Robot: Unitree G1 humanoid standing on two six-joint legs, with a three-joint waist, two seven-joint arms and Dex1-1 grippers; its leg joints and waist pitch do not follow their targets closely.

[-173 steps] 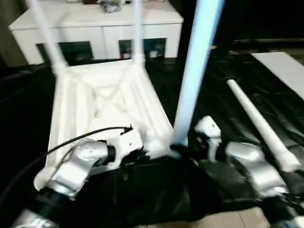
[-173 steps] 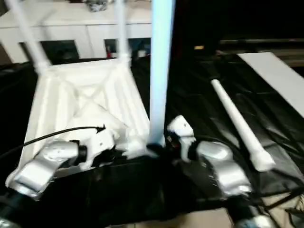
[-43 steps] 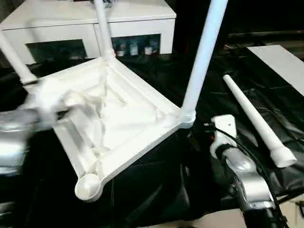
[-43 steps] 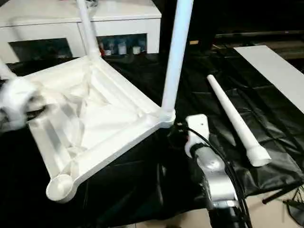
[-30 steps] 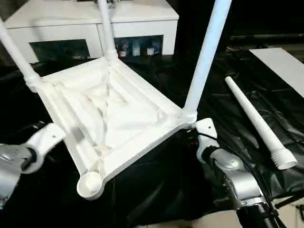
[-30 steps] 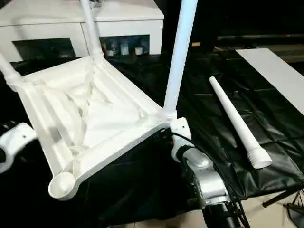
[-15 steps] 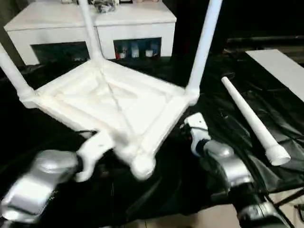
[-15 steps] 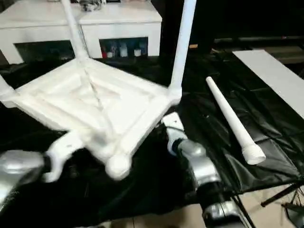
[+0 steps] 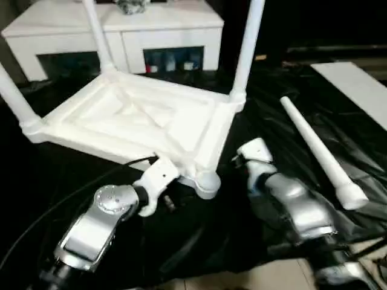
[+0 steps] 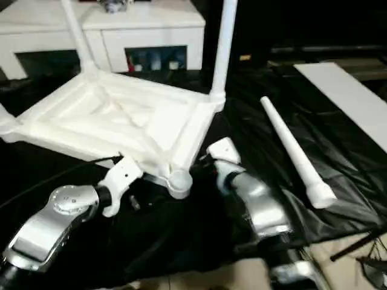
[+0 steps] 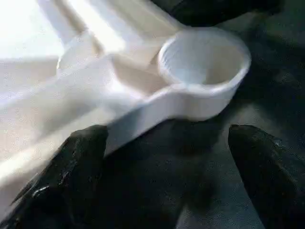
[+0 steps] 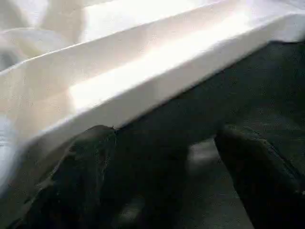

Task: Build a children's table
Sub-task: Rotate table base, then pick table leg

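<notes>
By tabletop [image 9: 139, 121] near edge: empty corner socket [image 11: 205, 62], L gripper [image 11: 167, 181] agape.

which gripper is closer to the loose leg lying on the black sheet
Right. The right gripper sits between the tabletop and the loose leg; the left gripper is across the tabletop's empty socket, farther off.

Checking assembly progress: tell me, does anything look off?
Yes: the upside-down tabletop has three legs standing, but its near corner socket is empty, and the fourth leg lies loose on the black sheet beside it.
</notes>
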